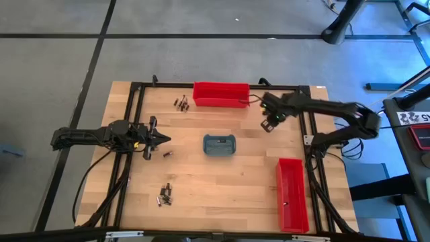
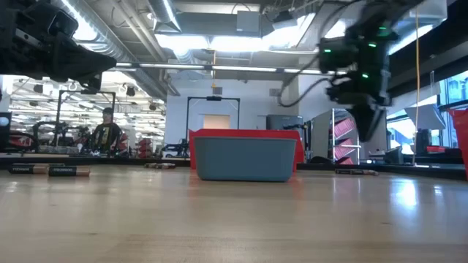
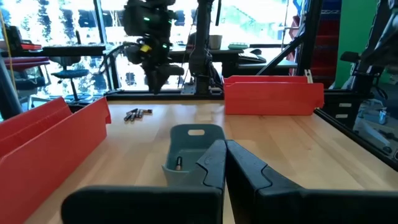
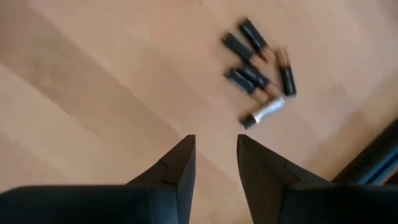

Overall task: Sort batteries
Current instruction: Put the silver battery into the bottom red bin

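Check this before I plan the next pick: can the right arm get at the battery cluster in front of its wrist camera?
Probably yes. The right gripper hangs open over bare wood, and the battery cluster lies just ahead of its fingertips with nothing between. The batteries lie packed together, so taking just one may be fiddly.

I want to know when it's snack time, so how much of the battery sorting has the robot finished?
Barely started. Done: one battery lies in the grey-blue tray. In hand: nothing yet; the right gripper hangs open over a battery pile, gripping none. The left gripper waits shut. Left: that pile, a second pile beside a red bin, and a third pile farther off.
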### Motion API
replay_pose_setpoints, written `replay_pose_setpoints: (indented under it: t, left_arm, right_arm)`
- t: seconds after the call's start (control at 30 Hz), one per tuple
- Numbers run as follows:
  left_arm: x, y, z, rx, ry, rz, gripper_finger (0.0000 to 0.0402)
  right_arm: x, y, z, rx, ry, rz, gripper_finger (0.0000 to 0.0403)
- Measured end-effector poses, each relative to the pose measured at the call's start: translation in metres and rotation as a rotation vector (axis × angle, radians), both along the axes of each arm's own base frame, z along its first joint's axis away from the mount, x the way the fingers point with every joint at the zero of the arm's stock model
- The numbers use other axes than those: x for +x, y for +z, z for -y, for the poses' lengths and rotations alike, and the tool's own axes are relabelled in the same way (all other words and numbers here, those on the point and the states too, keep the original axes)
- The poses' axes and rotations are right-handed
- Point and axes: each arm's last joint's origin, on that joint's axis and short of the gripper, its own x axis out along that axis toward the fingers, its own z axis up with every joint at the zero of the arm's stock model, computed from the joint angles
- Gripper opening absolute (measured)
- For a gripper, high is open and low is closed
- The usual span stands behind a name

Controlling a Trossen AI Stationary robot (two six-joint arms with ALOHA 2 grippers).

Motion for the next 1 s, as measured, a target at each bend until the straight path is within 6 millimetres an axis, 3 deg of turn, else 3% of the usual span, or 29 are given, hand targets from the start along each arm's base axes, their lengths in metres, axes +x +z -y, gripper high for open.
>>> replay_pose_setpoints:
  t: [0.13,0.27,0.63,0.83,1.0]
  left_arm:
    - [0.0,0.0,0.0,-0.006,0.0,0.005,0.0001]
    - [0.0,0.002,0.0,0.014,-0.001,0.019,0.0001]
    - [0.0,0.002,0.0,-0.073,0.001,0.021,0.0001]
    - [0.0,0.007,0.0,-0.194,-0.003,0.074,0.0001]
    - [-0.003,0.028,-0.002,-0.276,0.021,0.297,0.0001]
  right_arm:
    - [-0.019,-0.019,-0.01,-0.015,-0.191,0.151,0.0111]
    - [-0.025,-0.037,-0.011,-0.034,-0.222,0.182,0.0122]
    - [-0.026,-0.036,-0.004,-0.13,-0.157,0.145,0.0223]
    - [-0.027,-0.036,-0.003,-0.171,-0.107,0.116,0.0234]
    - [-0.032,-0.047,-0.006,-0.174,-0.098,0.08,0.0234]
